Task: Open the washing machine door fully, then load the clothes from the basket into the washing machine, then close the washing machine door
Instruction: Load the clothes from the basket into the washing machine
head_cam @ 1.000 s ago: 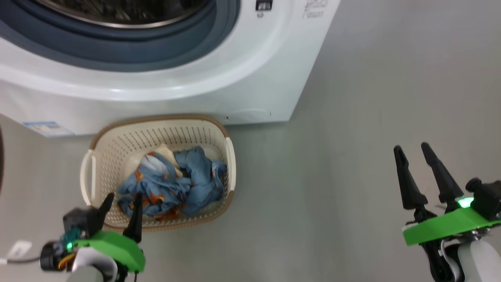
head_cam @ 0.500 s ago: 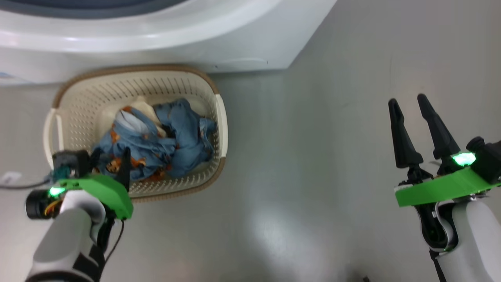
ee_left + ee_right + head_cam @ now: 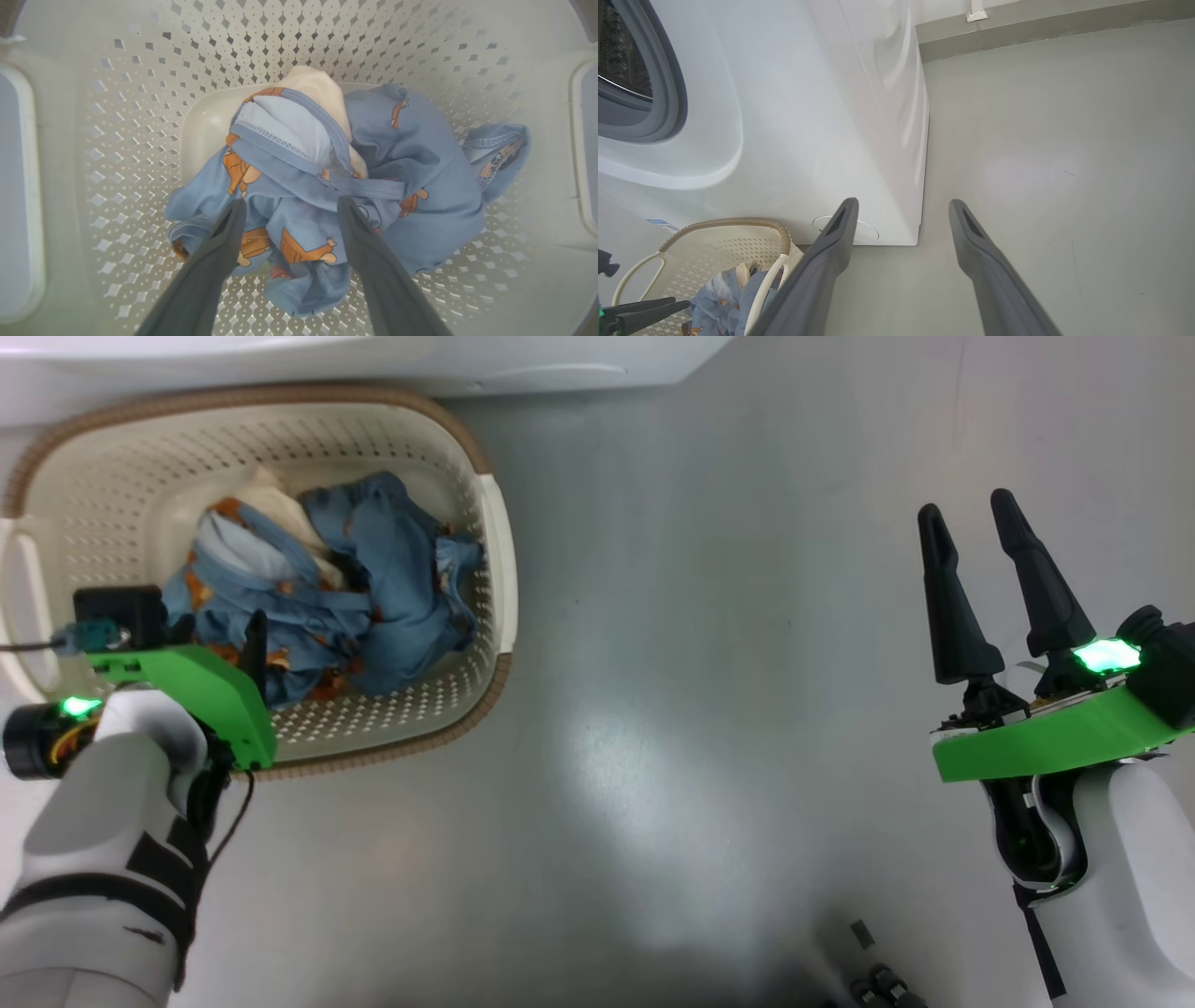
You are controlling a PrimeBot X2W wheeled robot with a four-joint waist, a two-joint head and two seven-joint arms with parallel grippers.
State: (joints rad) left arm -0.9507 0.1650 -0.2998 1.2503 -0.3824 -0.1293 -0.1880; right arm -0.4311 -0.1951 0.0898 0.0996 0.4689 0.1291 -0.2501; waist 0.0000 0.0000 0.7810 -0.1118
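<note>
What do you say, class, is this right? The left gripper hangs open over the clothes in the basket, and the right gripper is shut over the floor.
Not quite: the right gripper is open, holding nothing, over the floor, as the right wrist view shows. The rest holds.

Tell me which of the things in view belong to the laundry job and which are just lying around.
For the job: clothes, basket holding them, washing machine, left gripper open above the clothes.
Just lying about: small dark bits on the floor, white fitting on the skirting.
</note>
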